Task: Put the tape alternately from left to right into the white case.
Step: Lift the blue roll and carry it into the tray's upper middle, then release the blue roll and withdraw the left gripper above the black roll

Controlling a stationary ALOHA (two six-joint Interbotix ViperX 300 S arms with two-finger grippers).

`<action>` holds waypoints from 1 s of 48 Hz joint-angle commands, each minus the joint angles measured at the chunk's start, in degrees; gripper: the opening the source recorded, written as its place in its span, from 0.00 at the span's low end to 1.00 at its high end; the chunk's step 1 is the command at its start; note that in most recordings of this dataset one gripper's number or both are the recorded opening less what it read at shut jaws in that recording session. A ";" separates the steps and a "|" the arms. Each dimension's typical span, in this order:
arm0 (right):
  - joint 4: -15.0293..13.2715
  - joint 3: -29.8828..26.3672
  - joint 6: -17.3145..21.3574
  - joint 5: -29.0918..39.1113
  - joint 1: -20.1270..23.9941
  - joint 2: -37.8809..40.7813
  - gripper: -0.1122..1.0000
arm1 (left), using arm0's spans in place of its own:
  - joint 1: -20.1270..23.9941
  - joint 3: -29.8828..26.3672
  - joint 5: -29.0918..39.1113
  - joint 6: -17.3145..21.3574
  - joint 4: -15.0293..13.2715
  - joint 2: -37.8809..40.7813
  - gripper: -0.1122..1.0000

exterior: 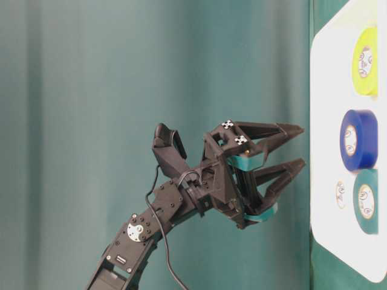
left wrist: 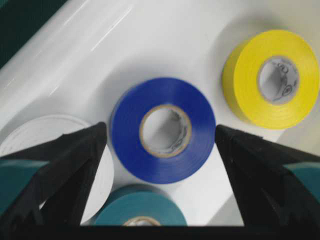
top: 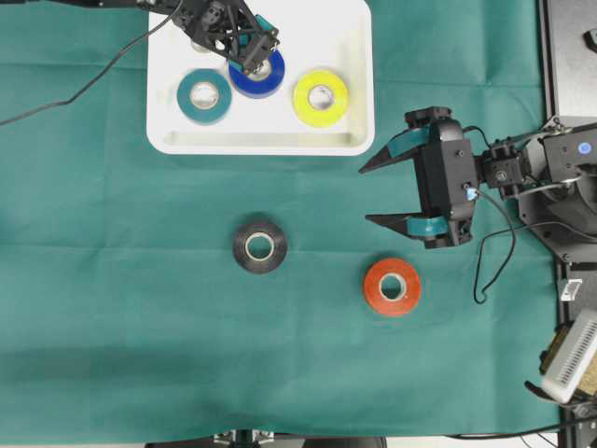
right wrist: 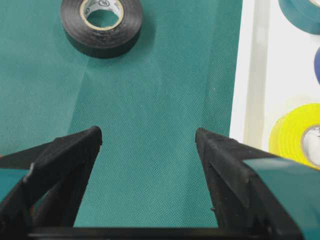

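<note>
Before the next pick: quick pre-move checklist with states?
1. Left gripper let go of the blue roll: ok, jaws stand apart on either side of it, roll flat in the white case.
2. Left gripper clear of the case: not ok, it hangs over the blue roll.
3. Right gripper open and empty: ok.
4. Rolls in the case: teal roll, blue, yellow roll, white roll: ok.
5. Rolls left on the cloth: black roll and red roll, both flat and unobstructed: ok.
6. Which one is next: cannot tell.
</note>
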 commanded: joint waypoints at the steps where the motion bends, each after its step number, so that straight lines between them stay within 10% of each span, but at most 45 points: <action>1: 0.09 -0.53 0.18 -0.53 0.18 -0.62 0.82 | 0.09 -0.70 -0.53 0.00 -0.09 -1.32 0.67; 48: 0.18 -0.53 0.18 -0.53 0.18 -0.62 0.82 | -8.61 0.62 -0.53 0.00 -0.09 -6.15 0.65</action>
